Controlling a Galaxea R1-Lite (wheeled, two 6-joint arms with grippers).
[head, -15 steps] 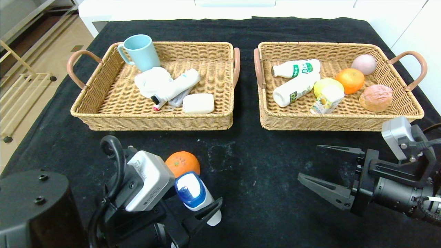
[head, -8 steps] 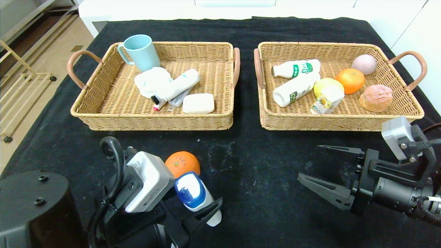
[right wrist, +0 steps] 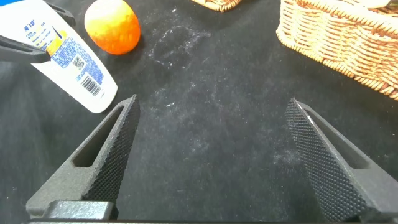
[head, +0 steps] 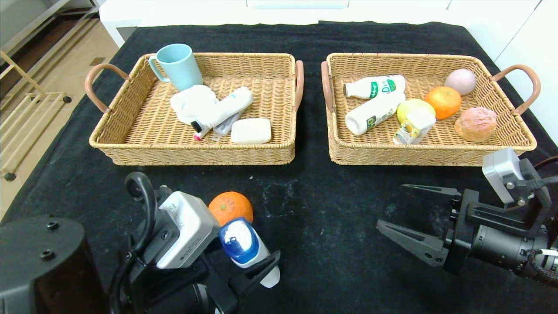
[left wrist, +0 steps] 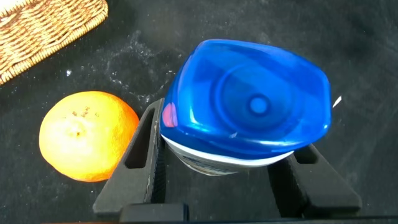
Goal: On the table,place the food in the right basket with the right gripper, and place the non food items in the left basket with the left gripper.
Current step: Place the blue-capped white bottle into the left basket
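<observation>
Two left claw (head: 257, 270) fingers clamp the blue-capped tube bottle (head: 246, 250) — orange (head: 230, 207) just beyond.

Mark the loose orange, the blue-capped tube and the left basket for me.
loose orange (head: 231, 206), head view, its top.
blue-capped tube (left wrist: 249, 106), left wrist view, cap.
left basket (head: 196, 153), head view, near wall.

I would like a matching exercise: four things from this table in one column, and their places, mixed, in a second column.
Things:
1. blue mug
2. bread roll
3. loose orange
4. blue-capped tube

Places:
a. on the black cloth beside the left gripper
b. in the right basket
c. between the left gripper's fingers
d. in the left basket

Pairs: 1-d, 2-b, 3-a, 4-c
</observation>
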